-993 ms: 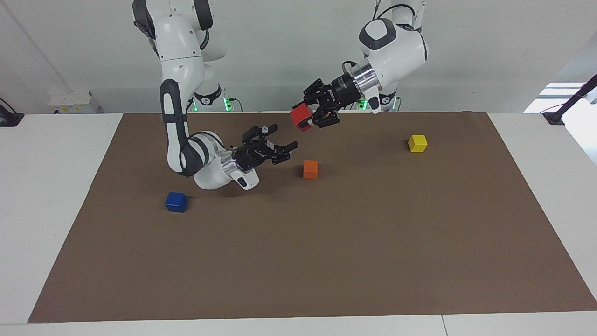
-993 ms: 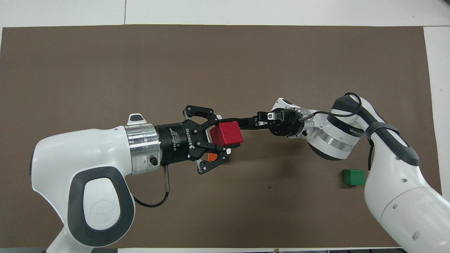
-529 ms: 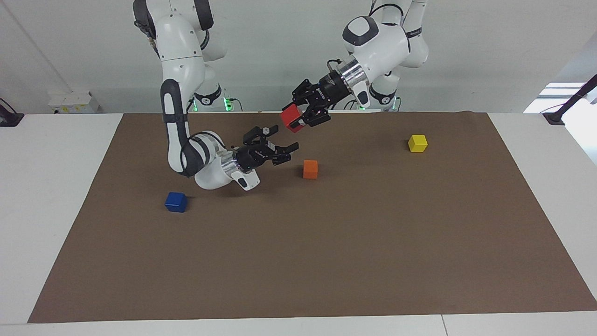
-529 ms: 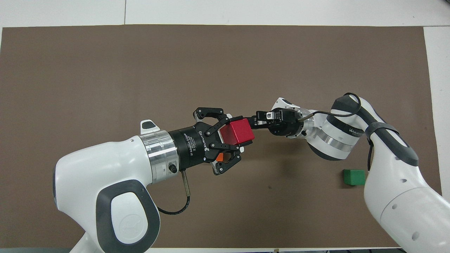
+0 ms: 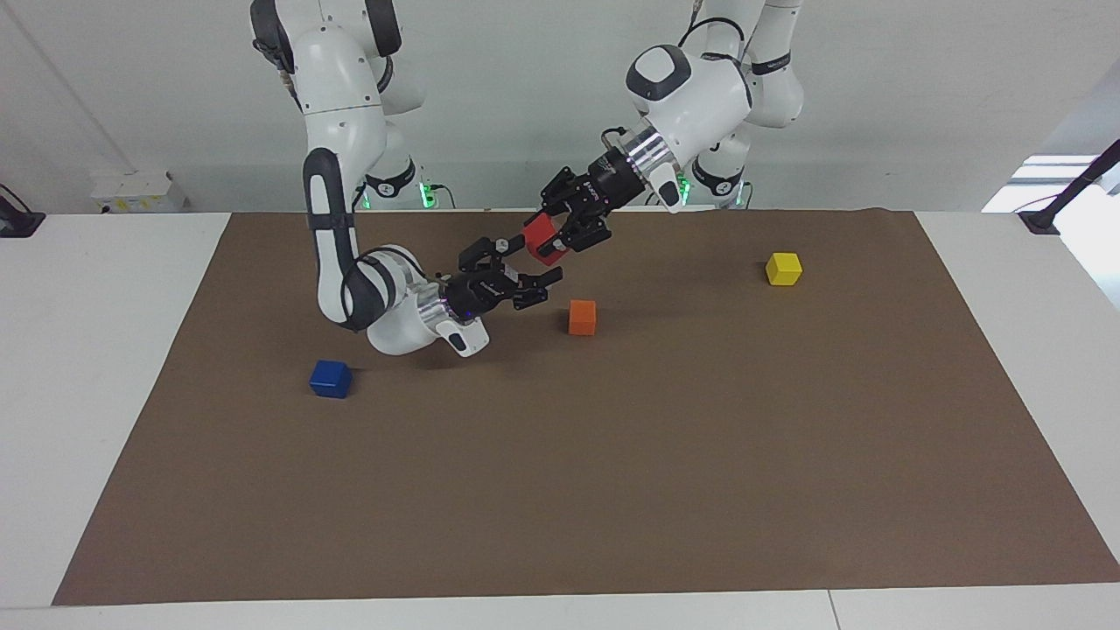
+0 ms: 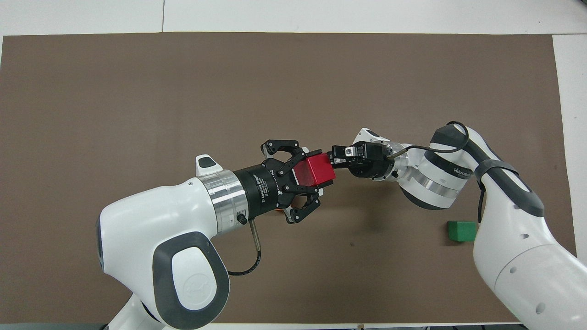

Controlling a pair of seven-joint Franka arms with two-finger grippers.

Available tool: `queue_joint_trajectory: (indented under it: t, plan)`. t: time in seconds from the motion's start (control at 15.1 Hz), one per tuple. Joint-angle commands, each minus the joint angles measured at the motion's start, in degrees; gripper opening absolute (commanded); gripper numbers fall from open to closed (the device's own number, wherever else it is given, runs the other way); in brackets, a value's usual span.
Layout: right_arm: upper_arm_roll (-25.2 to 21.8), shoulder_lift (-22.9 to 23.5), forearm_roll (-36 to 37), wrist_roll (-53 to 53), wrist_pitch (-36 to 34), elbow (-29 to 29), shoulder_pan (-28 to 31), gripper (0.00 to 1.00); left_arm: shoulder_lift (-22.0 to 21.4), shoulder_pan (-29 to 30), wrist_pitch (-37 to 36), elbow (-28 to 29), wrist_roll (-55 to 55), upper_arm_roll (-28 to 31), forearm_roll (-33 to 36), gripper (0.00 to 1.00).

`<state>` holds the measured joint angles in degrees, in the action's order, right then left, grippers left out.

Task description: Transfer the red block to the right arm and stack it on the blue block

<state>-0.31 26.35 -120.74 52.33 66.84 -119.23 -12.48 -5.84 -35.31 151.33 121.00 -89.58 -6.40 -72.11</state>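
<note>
Two grippers of mine meet in the air over the middle of the brown mat. In the facing view, my left gripper clamps the red block, a small glossy cube with sharp edges, tilted and clear of the mat. My right gripper points up toward it with its black fingers spread; its upper fingertip lies just beside the cube, and I cannot tell whether they touch. The blue block, a glossy deep-blue cube, sits flat on the mat toward the right arm's end of the table, farther from the robots than my right wrist. An orange cube rests on the mat just beside my right gripper, below the meeting point. A yellow cube stands well apart, toward the left arm's end. The mat is matte and smooth, laid on a white table. In the overhead view, my left gripper grips the red block between its linked black fingers, with the silver wrist ring and white arm shell trailing from it. My right gripper reaches the cube's edge from the other end. A green cube lies on the mat, partly hidden by my right arm. The blue block is covered in this view.
</note>
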Motion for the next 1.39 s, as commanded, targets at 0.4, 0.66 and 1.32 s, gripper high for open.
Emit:
queue_joint_trajectory:
  t: [0.4, 0.66, 1.32]
  plan:
    - [0.1, 0.6, -1.3, 1.7, 1.7, 1.2, -0.4, 0.77, 4.1, -1.9, 3.2, -3.8, 3.9, 0.6, -0.4, 0.00]
    - [0.1, 0.6, -1.3, 1.8, 1.8, 1.4, -0.4, 0.49, 4.6, -1.8, 3.5, -5.0, 3.8, 0.6, 0.6, 0.00]
    - [0.1, 0.0, -1.3, 1.4, 3.9, 1.3, -0.4, 0.00, 4.3, -1.3, 3.4, -4.8, 3.8, 0.6, 0.4, 0.99]
